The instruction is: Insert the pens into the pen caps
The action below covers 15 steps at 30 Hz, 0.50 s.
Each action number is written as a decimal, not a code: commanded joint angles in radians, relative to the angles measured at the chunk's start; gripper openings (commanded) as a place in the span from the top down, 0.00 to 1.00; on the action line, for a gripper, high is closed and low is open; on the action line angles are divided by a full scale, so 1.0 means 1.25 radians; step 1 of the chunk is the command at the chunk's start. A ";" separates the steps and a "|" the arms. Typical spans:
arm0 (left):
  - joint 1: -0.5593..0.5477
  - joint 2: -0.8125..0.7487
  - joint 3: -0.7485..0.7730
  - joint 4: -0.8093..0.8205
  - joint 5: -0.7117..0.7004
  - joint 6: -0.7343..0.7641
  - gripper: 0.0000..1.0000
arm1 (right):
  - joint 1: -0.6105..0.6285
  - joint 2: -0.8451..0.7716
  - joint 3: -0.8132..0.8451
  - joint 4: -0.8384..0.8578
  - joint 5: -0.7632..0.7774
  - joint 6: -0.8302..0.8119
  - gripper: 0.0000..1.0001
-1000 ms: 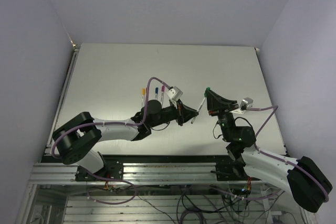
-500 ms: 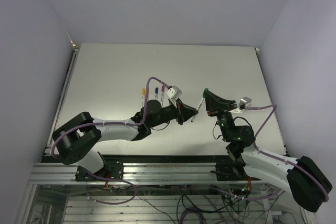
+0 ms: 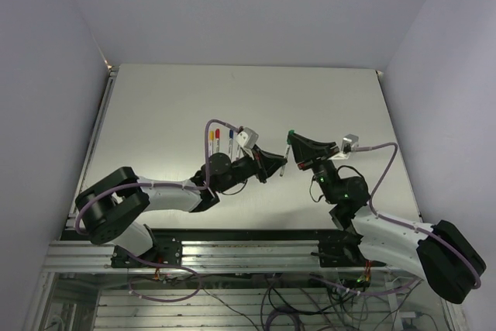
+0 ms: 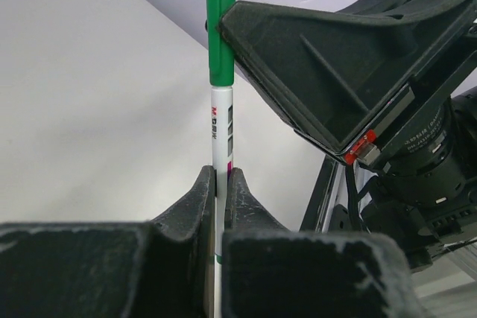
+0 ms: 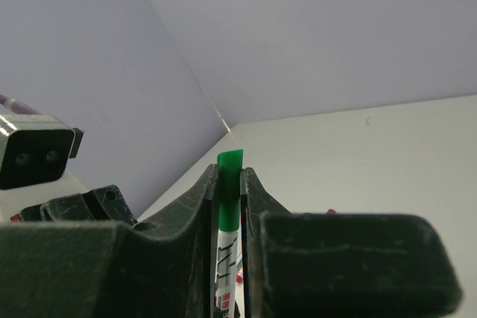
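The left tool [image 4: 221, 176] pinches the pen [image 4: 222, 128] at its lower barrel, clear of the tabletop [image 4: 89, 109]. The right tool [image 5: 229, 176] clamps the green cap [image 4: 220, 31] at the pen's upper end, coaxial with the barrel. The cap appears seated, though how deeply is unclear.

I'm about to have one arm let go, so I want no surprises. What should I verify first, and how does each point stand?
1. Left gripper clamped on the pen: ok, both fingers press the barrel.
2. Right gripper clamped on the green cap: ok.
3. Cap in line with the barrel: ok, they run straight in the left wrist view.
4. Cap fully seated: cannot tell; no gap shows at the joint, but the depth is hidden.
5. Loose pens on the table apart from the held pen: ok.
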 commanded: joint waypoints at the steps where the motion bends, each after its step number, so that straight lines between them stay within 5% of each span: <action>1: -0.002 -0.041 -0.007 0.141 -0.063 0.006 0.93 | 0.000 0.038 0.028 -0.057 -0.103 0.026 1.00; 15: 0.027 -0.144 -0.015 0.097 -0.173 0.101 0.93 | 0.000 0.151 0.113 -0.250 -0.181 0.057 1.00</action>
